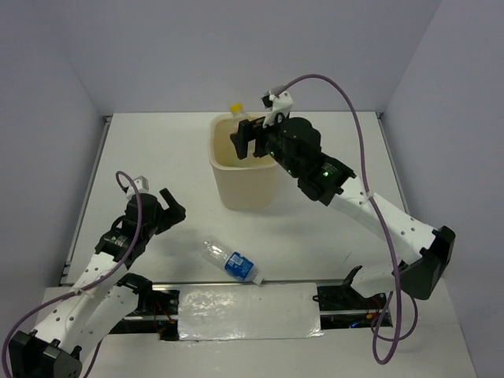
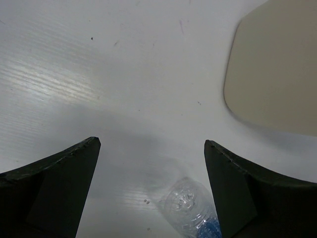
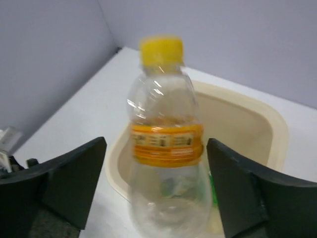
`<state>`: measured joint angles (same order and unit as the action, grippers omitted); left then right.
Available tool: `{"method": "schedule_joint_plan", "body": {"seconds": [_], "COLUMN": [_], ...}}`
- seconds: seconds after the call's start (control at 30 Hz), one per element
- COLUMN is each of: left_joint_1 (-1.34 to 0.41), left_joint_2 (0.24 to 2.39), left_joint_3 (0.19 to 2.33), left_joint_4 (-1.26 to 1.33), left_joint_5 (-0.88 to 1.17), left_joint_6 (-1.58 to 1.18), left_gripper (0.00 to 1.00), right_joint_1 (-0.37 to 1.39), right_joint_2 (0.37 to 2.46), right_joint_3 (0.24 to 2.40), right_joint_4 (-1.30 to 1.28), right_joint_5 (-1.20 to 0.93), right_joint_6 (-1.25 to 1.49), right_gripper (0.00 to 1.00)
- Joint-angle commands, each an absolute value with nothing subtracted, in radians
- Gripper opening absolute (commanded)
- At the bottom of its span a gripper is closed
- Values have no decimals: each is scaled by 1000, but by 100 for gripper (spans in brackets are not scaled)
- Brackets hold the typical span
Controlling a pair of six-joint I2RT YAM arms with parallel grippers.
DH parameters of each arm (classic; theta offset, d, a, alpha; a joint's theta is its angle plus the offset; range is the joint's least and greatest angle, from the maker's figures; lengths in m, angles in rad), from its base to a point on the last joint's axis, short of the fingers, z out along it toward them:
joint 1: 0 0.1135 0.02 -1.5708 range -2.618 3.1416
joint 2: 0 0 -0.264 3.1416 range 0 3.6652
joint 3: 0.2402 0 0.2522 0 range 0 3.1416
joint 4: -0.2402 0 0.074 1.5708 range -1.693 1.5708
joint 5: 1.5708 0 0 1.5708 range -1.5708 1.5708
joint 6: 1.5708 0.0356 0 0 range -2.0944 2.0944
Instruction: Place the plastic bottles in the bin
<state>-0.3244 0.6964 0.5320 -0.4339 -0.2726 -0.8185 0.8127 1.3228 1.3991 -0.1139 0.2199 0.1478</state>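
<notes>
White surface (image 1: 331,157), lavender walls. Right pincer (image 1: 248,140) spread, over bin (image 1: 244,189). Yellow-capped bottle (image 3: 166,148) upright between its fingers, blurred, base cut off, gap on one side. Green glimpse (image 3: 213,188) inside bin, unidentifiable. Left pincer (image 1: 175,203) spread; blue-label bottle (image 1: 232,264) lying just beyond it. Count: two pincers, one bin, two bottles plainly seen.

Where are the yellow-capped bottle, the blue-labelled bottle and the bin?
yellow-capped bottle (image 3: 166,148): right wrist view, on its orange label.
blue-labelled bottle (image 1: 236,265): top external view, on its blue label.
bin (image 1: 247,189): top external view, on its front wall.
</notes>
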Motion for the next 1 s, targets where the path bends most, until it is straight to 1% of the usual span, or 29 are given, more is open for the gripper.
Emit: {"method": "schedule_joint_plan", "body": {"seconds": [0.0, 0.03, 0.17, 0.23, 0.3, 0.43, 0.53, 0.63, 0.7, 0.83, 0.97], "left_joint_1": [-324, -324, -324, -325, -325, -333, -353, -397, -435, -563, -594], "left_joint_2": [681, 683, 686, 684, 683, 673, 683, 696, 721, 781, 816], "left_joint_3": [509, 506, 500, 494, 497, 492, 462, 411, 408, 469, 480], "left_joint_4": [-431, -431, -451, -453, -469, -498, -543, -474, -445, -465, -450], "left_joint_5": [-192, -178, -117, -68, -42, 44, 52, 127, 118, 10, 3], "left_joint_6": [-825, -824, -824, -813, -818, -828, -860, -911, -948, -1012, -1049], "left_gripper": [99, 99, 99, 99, 99, 99, 99, 99, 99, 99, 99], "right_joint_1": [813, 808, 782, 772, 753, 712, 661, 637, 629, 614, 612], "right_joint_2": [1342, 1344, 1327, 1304, 1250, 1138, 1019, 925, 885, 799, 759], "right_joint_3": [1440, 1439, 1428, 1386, 1341, 1183, 1088, 994, 932, 864, 816], "right_joint_4": [-129, -130, -170, -172, -167, -169, -173, -166, -158, -176, -189], "right_joint_5": [273, 273, 249, 233, 224, 254, 249, 261, 282, 336, 371], "right_joint_6": [107, 110, 112, 130, 135, 195, 244, 276, 291, 318, 340], "right_gripper": [94, 100, 100, 100, 100, 100, 100, 100, 100, 100, 100]}}
